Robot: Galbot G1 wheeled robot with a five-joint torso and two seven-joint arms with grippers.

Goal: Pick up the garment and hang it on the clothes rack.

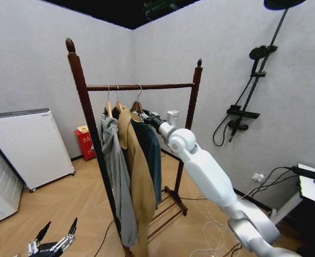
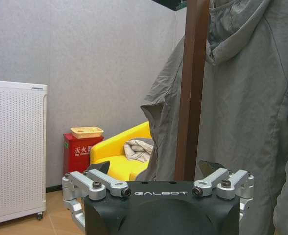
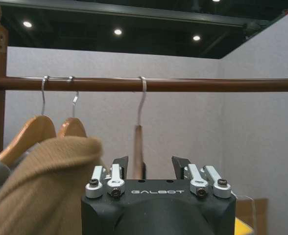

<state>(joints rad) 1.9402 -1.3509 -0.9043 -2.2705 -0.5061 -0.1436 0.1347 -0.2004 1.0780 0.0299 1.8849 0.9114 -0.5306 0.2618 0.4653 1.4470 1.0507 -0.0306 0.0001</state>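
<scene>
While our left gripper (image 1: pixel 54 235) idles low and wide open, our right gripper (image 3: pixel 151 164) gapes just behind the garment's (image 1: pixel 151 152) hanger (image 3: pixel 137 149) under the rack (image 1: pixel 141 86).

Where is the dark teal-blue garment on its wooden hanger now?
In the head view, the dark teal-blue garment hangs from the reddish-brown wooden clothes rack, rightmost of three, beside the long tan coat, with the right gripper at its hanger.
</scene>
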